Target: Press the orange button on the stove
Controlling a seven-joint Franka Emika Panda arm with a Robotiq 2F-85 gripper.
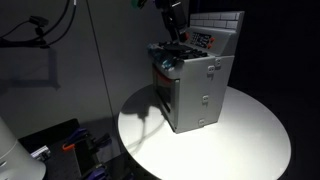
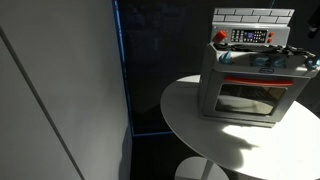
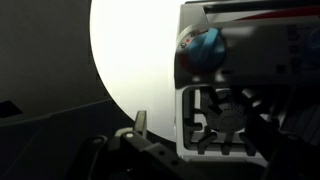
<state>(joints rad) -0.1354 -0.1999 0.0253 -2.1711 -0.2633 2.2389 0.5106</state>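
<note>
The small grey toy stove [image 1: 198, 92] stands on a round white table [image 1: 250, 135], and it also shows in the other exterior view [image 2: 250, 85]. A round orange-red button [image 2: 221, 37] sits at the left end of its control panel, under the white tiled back wall. My gripper [image 1: 177, 38] hangs just above the dark cooktop, close in front of the panel. In the wrist view the gripper [image 3: 215, 125] looks open and empty. Its left finger stands beside the stove's edge, and a burner grate [image 3: 225, 110] lies between the jaws. A blurred red and blue knob [image 3: 200, 45] lies ahead.
The table's edge [image 2: 190, 125] is close around the stove. A grey wall panel [image 2: 60, 90] stands beside the table. Cluttered equipment [image 1: 70, 145] sits low next to the table. The surroundings are dark.
</note>
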